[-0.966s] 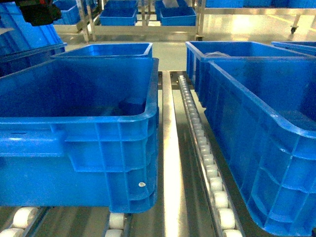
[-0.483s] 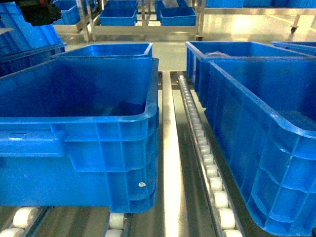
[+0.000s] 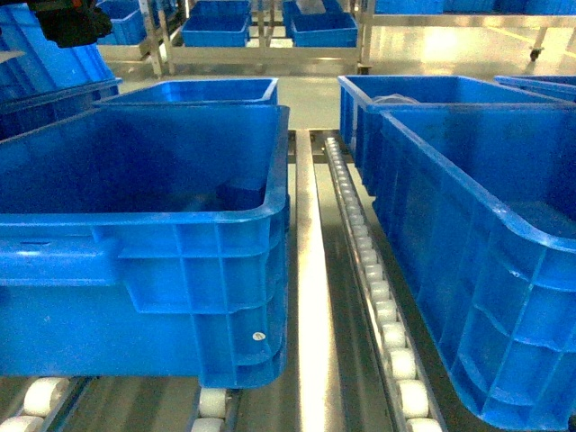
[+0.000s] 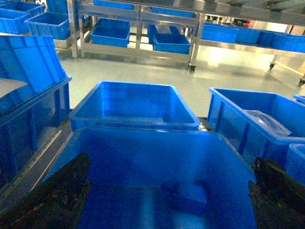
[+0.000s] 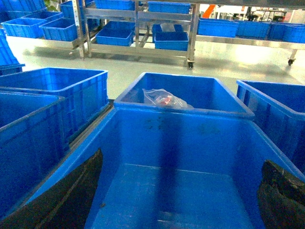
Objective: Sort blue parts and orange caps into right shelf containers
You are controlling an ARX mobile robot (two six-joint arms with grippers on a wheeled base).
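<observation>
A roller shelf (image 3: 360,234) carries blue crates. Right of it, the near crate (image 5: 181,191) looks empty. A plastic bag with a small red item is seen in a far crate; both claws are spread open, empty; sorting seems unstarted.

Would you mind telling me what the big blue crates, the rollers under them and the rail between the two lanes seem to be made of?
The near left crate looks like moulded plastic, semi-glossy: ribbed walls, thick rolled rim, soft highlights. The rollers seem to be white plastic wheels, smooth and dull. The centre rail appears to be bare metal, probably steel or aluminium, given its bright streaked reflection.
</observation>
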